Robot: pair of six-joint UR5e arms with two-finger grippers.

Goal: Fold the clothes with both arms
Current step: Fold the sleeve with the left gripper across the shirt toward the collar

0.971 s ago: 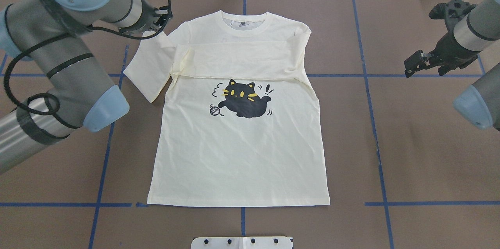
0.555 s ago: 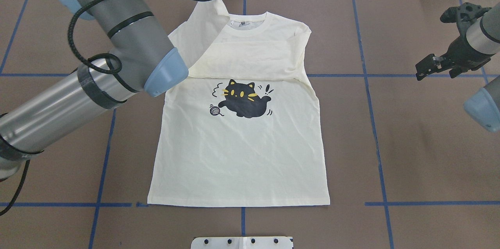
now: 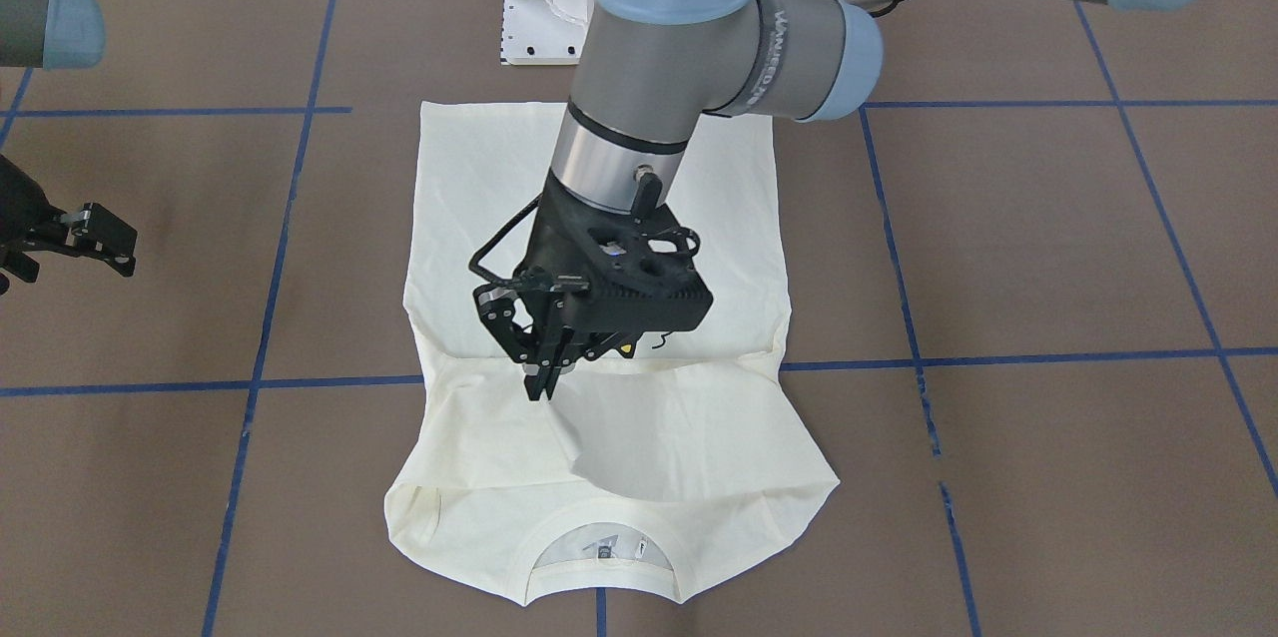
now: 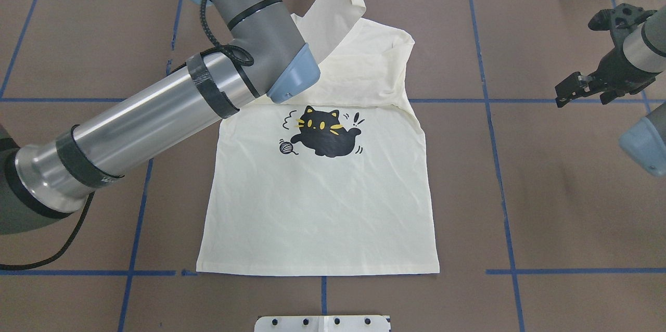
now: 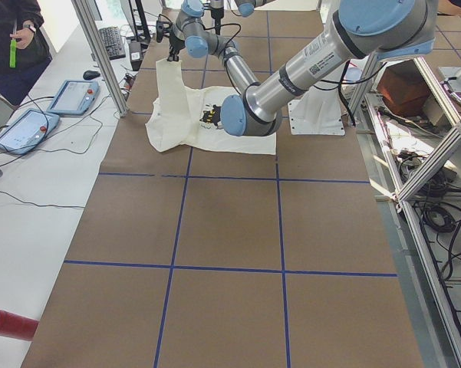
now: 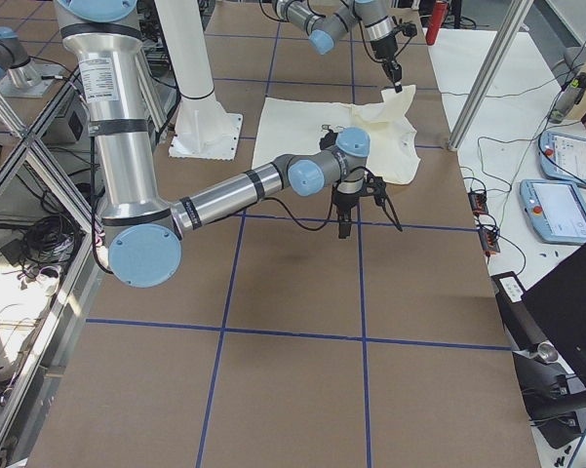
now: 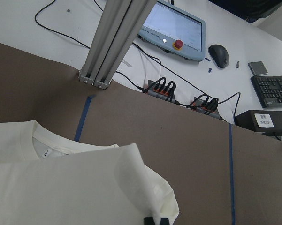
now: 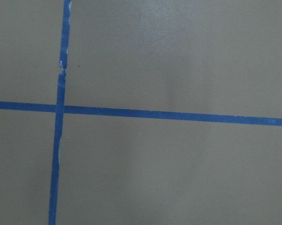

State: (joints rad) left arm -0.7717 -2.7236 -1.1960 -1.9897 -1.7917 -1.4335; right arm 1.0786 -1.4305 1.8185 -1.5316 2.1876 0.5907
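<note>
The T-shirt [image 4: 317, 207] lies flat; my left gripper [image 3: 544, 379] clenches its sleeve [image 4: 338, 14], raised beyond the cat print [image 4: 322, 131]; the right gripper [image 4: 580, 93] hangs released, well apart from the print; the cloth looks soft and light, so I would grip at the hems.

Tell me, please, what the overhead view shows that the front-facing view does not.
Only overhead: the whole cat print, which the left gripper mostly hides from the front. Only front-facing: that gripper's fingers pinched shut on the sleeve, and the collar with its label. Both: the shirt flat on the table, sleeve lifted, and the right gripper open, off to the side.
</note>
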